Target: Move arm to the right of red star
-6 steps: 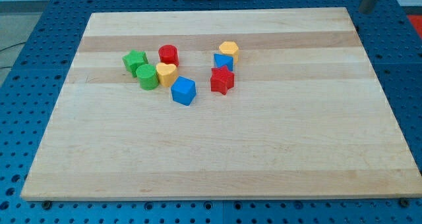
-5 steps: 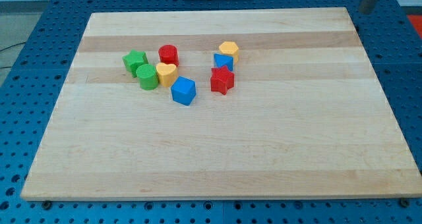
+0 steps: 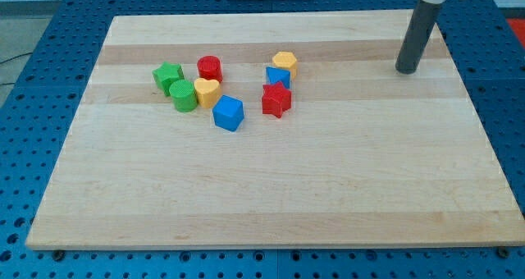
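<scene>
The red star [image 3: 276,100] sits on the wooden board [image 3: 271,189], a little above and left of the board's middle. A blue block [image 3: 279,76] touches its top side, with a yellow block [image 3: 285,62] just above that. My tip [image 3: 406,70] stands on the board far to the view's right of the red star and somewhat higher, near the board's right edge. It touches no block.
A blue cube [image 3: 229,113] lies left of the red star. Further left stand a yellow heart [image 3: 207,91], a red cylinder [image 3: 209,67], a green cylinder [image 3: 184,95] and a green star [image 3: 167,75]. A blue pegboard surrounds the board.
The rod has come down and leftward from the top right corner onto the board. No block has moved.
</scene>
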`<move>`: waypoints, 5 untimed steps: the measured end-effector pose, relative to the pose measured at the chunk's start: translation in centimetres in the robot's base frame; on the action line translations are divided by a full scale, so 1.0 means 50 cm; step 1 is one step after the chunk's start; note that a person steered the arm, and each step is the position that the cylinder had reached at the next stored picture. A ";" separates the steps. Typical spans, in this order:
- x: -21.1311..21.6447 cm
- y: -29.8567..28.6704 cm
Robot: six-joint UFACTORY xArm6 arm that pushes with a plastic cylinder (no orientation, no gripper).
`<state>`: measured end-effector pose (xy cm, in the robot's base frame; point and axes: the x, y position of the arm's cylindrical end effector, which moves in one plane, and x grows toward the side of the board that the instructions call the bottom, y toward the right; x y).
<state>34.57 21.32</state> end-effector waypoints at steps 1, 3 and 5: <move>0.089 -0.002; 0.223 -0.119; 0.280 -0.313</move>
